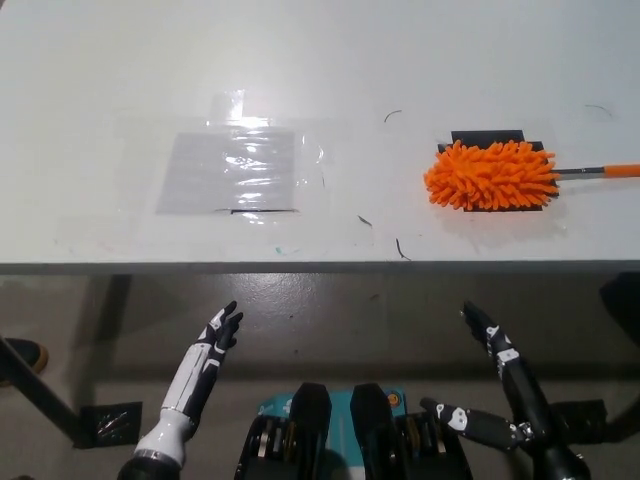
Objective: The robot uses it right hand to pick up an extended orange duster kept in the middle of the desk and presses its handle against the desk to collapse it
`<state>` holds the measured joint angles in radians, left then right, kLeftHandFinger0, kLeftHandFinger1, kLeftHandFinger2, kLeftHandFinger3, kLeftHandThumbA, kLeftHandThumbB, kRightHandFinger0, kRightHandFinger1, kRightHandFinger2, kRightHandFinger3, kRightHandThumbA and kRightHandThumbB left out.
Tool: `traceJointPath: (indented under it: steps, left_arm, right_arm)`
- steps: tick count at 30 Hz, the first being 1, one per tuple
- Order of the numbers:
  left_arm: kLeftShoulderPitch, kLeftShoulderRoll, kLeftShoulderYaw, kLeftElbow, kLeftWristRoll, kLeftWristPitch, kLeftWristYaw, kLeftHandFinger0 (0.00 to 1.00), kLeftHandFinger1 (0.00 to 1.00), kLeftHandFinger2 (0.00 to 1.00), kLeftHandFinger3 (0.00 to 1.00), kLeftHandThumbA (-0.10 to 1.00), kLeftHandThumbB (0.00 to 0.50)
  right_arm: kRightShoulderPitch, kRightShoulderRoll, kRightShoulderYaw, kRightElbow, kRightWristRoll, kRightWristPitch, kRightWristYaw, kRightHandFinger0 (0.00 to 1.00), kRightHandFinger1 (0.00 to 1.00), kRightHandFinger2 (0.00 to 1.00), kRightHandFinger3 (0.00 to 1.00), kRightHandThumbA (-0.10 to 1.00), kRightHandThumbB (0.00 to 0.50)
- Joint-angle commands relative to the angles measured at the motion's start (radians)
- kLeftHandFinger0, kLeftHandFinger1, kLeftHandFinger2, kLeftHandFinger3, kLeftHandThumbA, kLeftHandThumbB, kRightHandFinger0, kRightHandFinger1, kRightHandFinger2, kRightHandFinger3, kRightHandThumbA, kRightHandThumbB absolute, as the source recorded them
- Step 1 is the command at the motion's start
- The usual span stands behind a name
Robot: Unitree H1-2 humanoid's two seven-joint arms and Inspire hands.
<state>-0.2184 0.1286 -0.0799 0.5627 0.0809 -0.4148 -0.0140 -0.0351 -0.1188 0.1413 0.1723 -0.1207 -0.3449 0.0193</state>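
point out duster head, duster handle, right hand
duster head [490,175]: head view, middle of the orange fluff.
duster handle [605,171]: head view, orange shaft near the right edge.
right hand [492,340]: head view, middle of the black hand below the desk edge.

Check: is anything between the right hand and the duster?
Nothing visible on the desk blocks it. The right hand hangs below the near edge; the duster lies above it. The clear sheet is far left. The left hand rests low.

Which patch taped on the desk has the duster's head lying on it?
The black patch on the right, under the orange duster; the clear plastic sheet at left lies bare.
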Motion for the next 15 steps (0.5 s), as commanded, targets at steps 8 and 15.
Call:
traceJointPath:
  steps: [8, 15]
  left_arm:
    - [-0.018, 0.02, -0.015, -0.027, 0.022, -0.055, 0.019, 1.0, 1.0, 1.0, 1.0, 1.0, 0.5]
    - [-0.02, 0.021, -0.013, -0.03, 0.016, -0.055, 0.02, 1.0, 1.0, 1.0, 1.0, 1.0, 0.5]
  right_arm:
    - [0.032, -0.033, -0.005, -0.209, -0.135, -0.125, -0.037, 1.0, 1.0, 1.0, 1.0, 0.96, 0.156]
    - [0.001, -0.101, -0.061, -0.501, -0.233, 0.03, 0.03, 1.0, 1.0, 1.0, 1.0, 1.0, 0.26]
